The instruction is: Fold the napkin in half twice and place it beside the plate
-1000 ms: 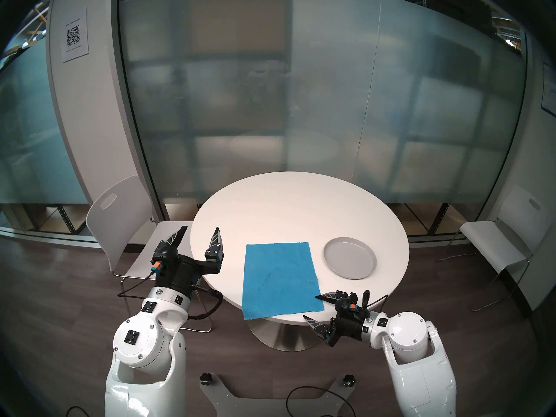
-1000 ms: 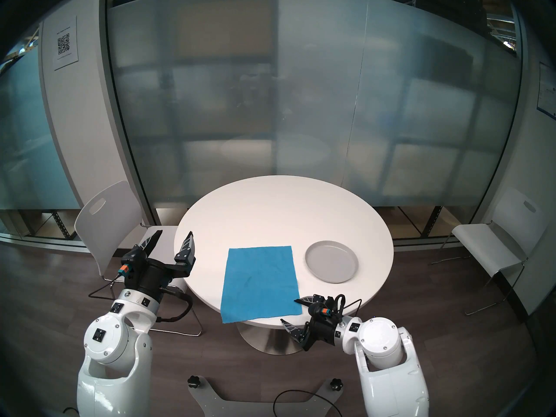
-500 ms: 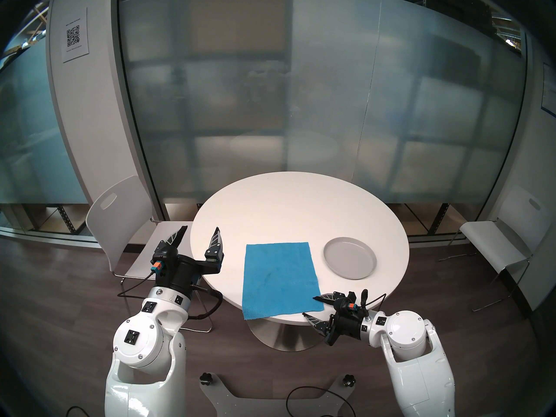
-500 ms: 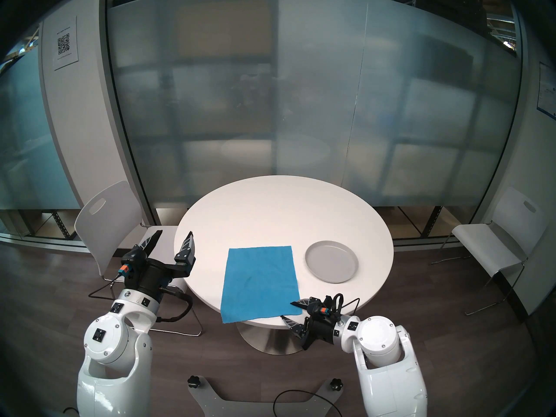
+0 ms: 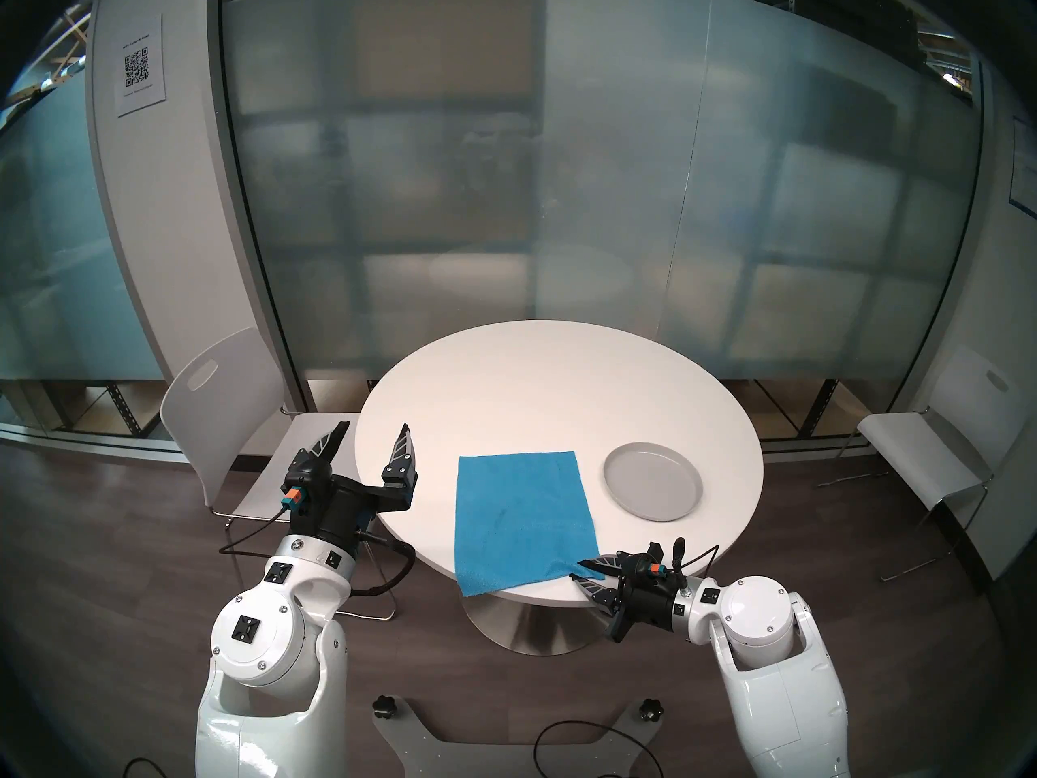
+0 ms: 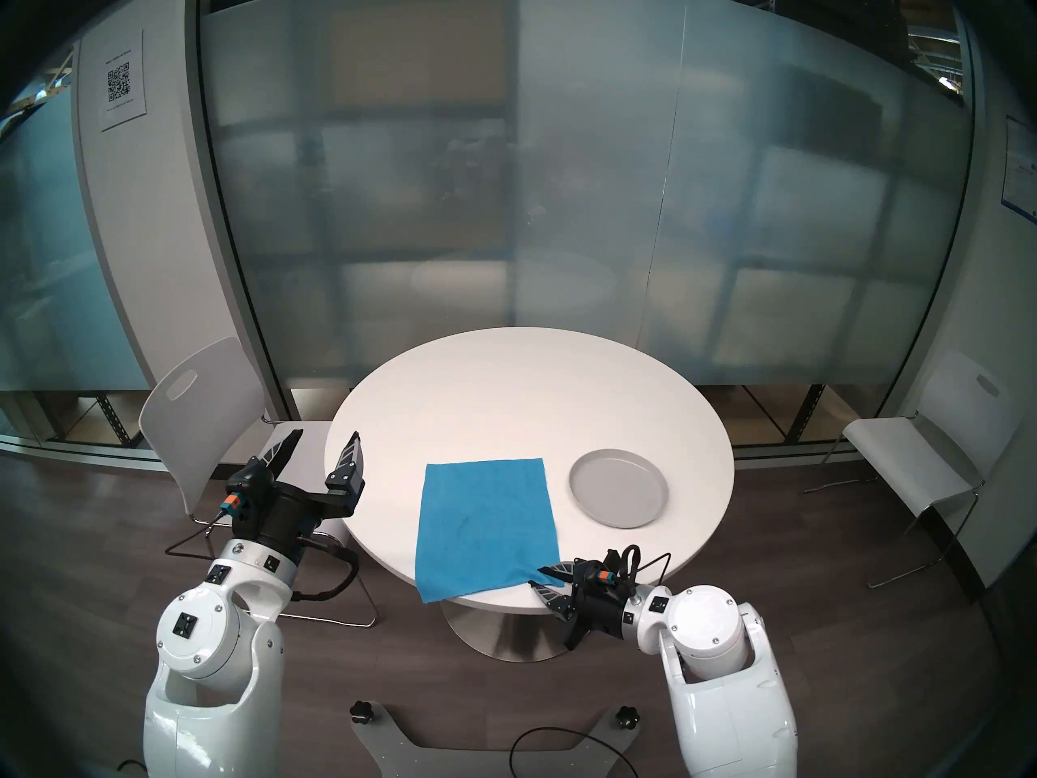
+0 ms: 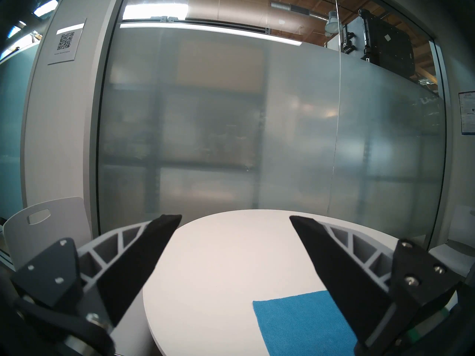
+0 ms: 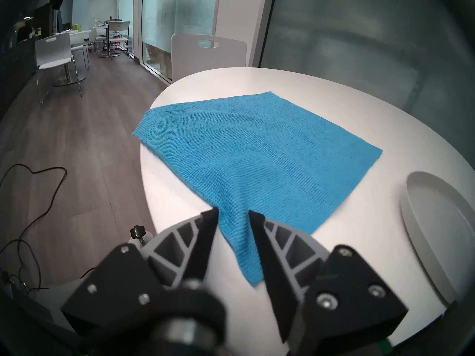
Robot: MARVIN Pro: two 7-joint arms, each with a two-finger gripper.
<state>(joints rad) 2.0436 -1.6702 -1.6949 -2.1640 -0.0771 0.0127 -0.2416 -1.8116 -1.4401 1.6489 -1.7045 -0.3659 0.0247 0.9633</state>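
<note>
Blue napkin (image 5: 522, 516) lies long axis front-to-back at my round white table's (image 5: 555, 378) near edge. My right gripper (image 8: 233, 215) pinches its near-right corner beside the grey plate (image 5: 652, 488); my left gripper (image 5: 373, 430) gapes wide before frosted glass (image 5: 505, 198).

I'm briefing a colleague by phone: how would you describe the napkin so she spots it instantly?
Find the round white table in front of the frosted glass wall. On its near half, left of the grey plate, lies the napkin: an unfolded flat blue cloth. It is the only coloured, soft thing there, and its near right corner sits between the fingers of the right hand.
</note>
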